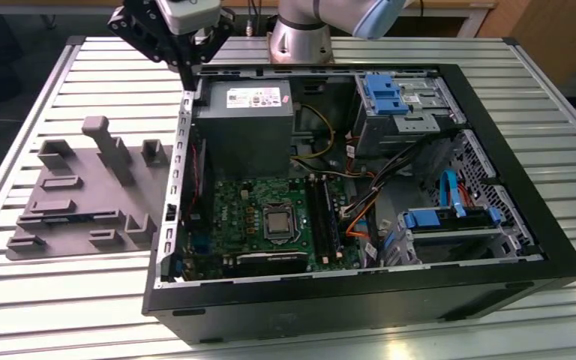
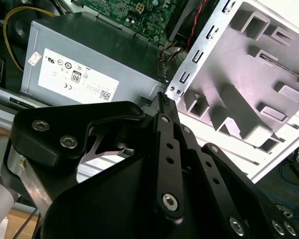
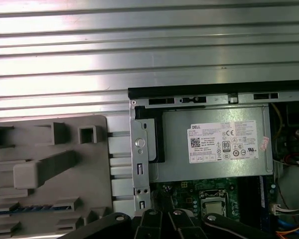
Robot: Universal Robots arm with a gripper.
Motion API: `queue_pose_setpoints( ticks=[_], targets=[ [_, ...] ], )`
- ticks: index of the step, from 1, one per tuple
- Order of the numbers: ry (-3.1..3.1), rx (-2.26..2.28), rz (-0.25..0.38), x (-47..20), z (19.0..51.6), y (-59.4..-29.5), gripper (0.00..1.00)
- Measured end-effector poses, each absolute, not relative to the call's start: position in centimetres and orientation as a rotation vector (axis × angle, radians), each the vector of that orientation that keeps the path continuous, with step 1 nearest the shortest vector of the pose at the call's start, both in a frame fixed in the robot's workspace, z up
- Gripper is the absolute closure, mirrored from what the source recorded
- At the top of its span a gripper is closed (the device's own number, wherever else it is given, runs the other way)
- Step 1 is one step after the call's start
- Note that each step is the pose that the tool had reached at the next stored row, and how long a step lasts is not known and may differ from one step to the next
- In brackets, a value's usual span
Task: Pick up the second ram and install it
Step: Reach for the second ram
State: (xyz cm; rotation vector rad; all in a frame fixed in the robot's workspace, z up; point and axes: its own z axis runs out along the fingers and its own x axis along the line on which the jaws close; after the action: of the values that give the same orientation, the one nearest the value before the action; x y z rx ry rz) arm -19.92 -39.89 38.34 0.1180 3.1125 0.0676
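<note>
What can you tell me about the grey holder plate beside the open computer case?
The grey holder plate looks like matte moulded plastic: a flat base with raised blocks, open pockets and one tall leaning post. It lies flat on the slatted metal table, at the exterior view's left of the computer case, a gap between them. In the first wrist view, a blue strip, apparently the second ram, sits in one long slot.

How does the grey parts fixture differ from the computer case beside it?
The grey fixture is a low, flat tray of slots and upright blocks, while the computer case is a tall box lying with its open side up. The fixture is light grey and the case is black. The case holds a motherboard and a power supply, and the fixture holds neither. Both rest on the slatted metal table.
</note>
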Motion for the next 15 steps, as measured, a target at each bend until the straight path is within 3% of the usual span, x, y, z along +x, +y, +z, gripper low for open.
queue_pose_setpoints(
  ticks=[15],
  targets=[
    [3.112,0.118,0.068,-21.0,38.2,-39.9,0.89]
  ],
)
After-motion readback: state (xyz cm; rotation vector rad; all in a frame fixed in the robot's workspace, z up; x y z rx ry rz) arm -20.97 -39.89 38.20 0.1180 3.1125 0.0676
